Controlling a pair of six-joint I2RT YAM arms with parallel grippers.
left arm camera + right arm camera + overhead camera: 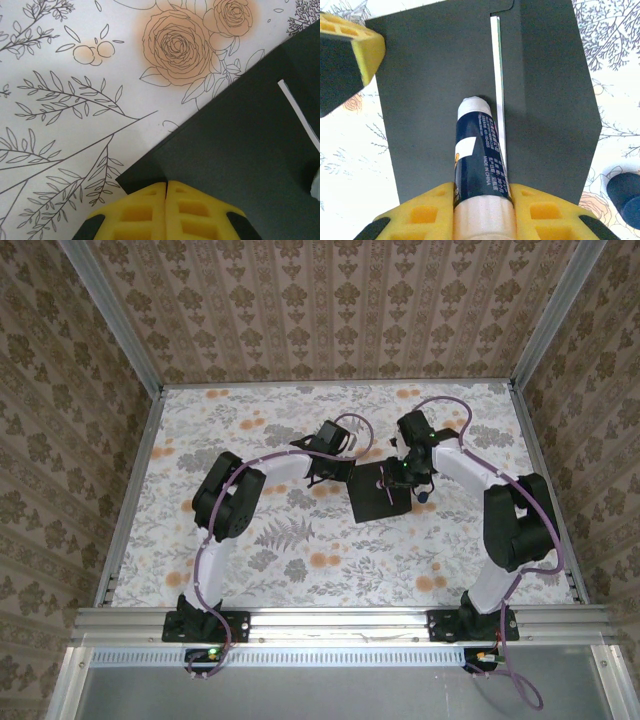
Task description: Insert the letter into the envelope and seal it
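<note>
envelope (382, 490) laid flat on the floral table (250, 560), mid-table between the arms. letter (496, 75) seen only as a thin white edge at the pocket's mouth. left gripper (166, 200) noted with fingers together, at an envelope corner. right gripper (482, 200) clamped on a glue tube (477, 150), whose tip is held over the envelope. dark cap (625, 197) lying just beside the envelope.

Envelope (380, 492): plain black, lies flat on floral desk (250, 570), just 3 o'clock of desk ctr, askew to desk edges. In right wrist view, flap is open and flat, pointing to 3 o'clock. Letter (495, 75): tucked inside; thin white edge strip shows at mouth, running 12–6 o'clock.
</note>
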